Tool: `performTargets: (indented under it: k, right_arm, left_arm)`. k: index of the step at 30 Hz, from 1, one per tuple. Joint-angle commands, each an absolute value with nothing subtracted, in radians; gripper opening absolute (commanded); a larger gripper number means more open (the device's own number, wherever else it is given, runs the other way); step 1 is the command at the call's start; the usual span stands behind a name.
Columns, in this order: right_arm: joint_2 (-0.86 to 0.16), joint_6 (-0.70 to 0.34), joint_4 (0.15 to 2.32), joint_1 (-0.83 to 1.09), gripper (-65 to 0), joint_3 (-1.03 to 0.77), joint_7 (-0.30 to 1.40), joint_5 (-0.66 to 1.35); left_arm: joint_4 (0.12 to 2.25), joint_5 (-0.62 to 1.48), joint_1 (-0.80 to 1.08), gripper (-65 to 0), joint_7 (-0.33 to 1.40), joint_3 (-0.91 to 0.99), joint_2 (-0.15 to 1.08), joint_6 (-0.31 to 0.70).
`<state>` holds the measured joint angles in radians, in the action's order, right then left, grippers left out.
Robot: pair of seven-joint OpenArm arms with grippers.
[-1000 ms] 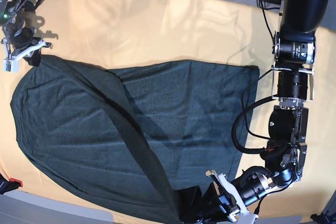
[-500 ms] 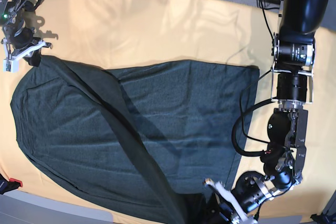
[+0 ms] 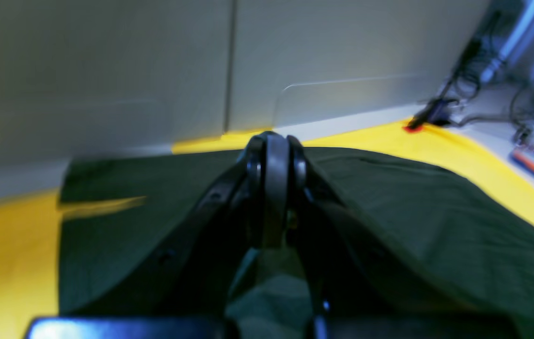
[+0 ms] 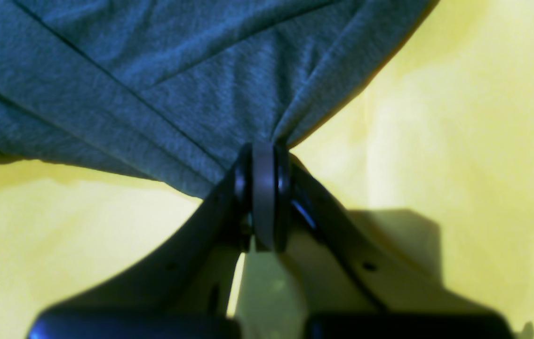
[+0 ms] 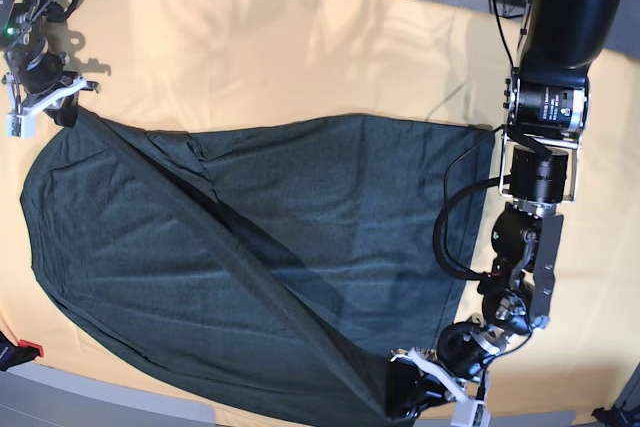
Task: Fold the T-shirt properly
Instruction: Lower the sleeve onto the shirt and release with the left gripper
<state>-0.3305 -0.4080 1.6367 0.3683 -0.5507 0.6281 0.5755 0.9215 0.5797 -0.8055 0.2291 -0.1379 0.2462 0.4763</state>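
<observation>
Mid-fold: left gripper (image 5: 405,402) lower right and right gripper (image 5: 62,107) upper left both pinching dark charcoal-green knit T-shirt (image 5: 330,207); next, releasing edge to lay the fold down.

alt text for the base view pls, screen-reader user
A dark T-shirt lies spread on a yellow-orange cloth, one edge pulled taut diagonally between two shut grippers: the right gripper at upper left, the left gripper at the bottom.
</observation>
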Motion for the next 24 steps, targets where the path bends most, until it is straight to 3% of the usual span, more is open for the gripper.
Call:
performTargets:
  k: [1,9,11,12,14,16,17,24]
  right_arm:
    - [-0.346,-0.405,1.649,0.369,-65.0,-0.556,0.629,0.567]
    - [-0.346,-0.405,1.649,0.368,-65.0,-0.556,0.628,0.568]
    - [-0.347,-0.426,1.649,0.368,-65.0,-0.556,0.62,0.568]
    - [-0.347,-0.449,1.649,0.368,-62.9,-0.556,0.612,0.568]
    - [-0.347,-0.469,1.649,0.368,-46.4,-0.556,0.612,0.572]
    - [-0.347,-0.464,1.649,0.368,-30.1,-0.556,0.609,0.575]
    - [-0.348,-0.463,1.649,0.368,-25.3,-0.556,0.609,0.576]
    - [-0.382,-0.461,1.695,0.365,-23.1,-0.566,0.604,0.638]
  left_arm:
    - [0.906,0.585,-0.848,-65.0,0.173,-0.131,0.249,0.478]
    - [0.771,0.553,-0.844,-64.3,0.135,-0.131,0.249,0.509]
    - [0.771,0.554,-0.843,-48.6,0.143,-0.131,0.252,0.517]
    - [0.771,0.558,-0.844,-39.4,0.155,-0.131,0.255,0.526]
    - [0.771,0.585,-0.851,-26.1,0.187,-0.131,0.256,0.539]
    - [0.771,0.617,-0.86,-25.1,0.249,-0.131,0.262,0.539]
    - [0.771,0.629,-0.863,-25.1,0.276,-0.131,0.266,0.542]
    - [0.771,0.739,-0.865,-25.1,0.427,-0.131,0.323,0.565]
